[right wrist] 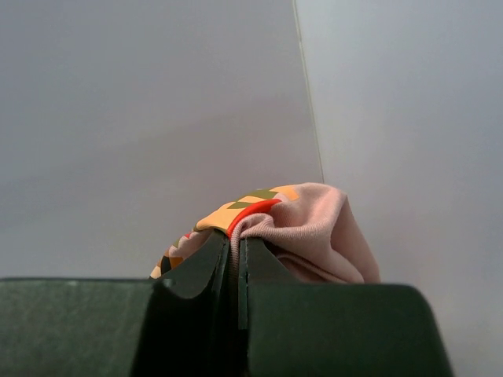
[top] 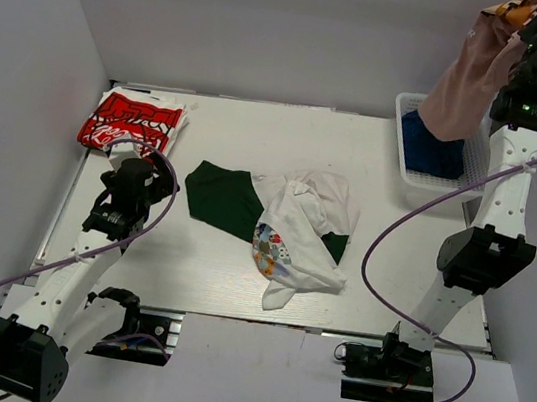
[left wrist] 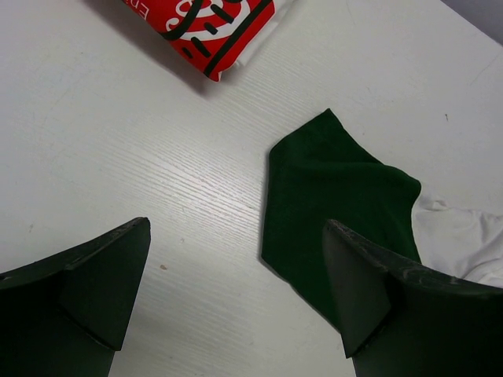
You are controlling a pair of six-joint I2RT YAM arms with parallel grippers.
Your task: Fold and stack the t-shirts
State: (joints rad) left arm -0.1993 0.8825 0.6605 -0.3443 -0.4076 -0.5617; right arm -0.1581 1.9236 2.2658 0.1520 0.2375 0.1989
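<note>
A folded red-and-white printed t-shirt [top: 131,122] lies at the table's far left; its edge shows in the left wrist view [left wrist: 208,23]. A dark green t-shirt [top: 223,199] lies mid-table with a crumpled white printed t-shirt [top: 302,234] on its right part. My left gripper [top: 156,176] is open and empty, just left of the green shirt [left wrist: 334,196]. My right gripper [top: 526,19] is raised high at the back right, shut on a pink t-shirt [top: 468,84] with an orange print [right wrist: 302,228]. The shirt hangs down over the basket.
A white lattice basket [top: 475,161] stands at the far right with a blue t-shirt [top: 430,149] inside. White walls enclose the table at the back and sides. The right arm's purple cable [top: 385,234] loops over the table's right part.
</note>
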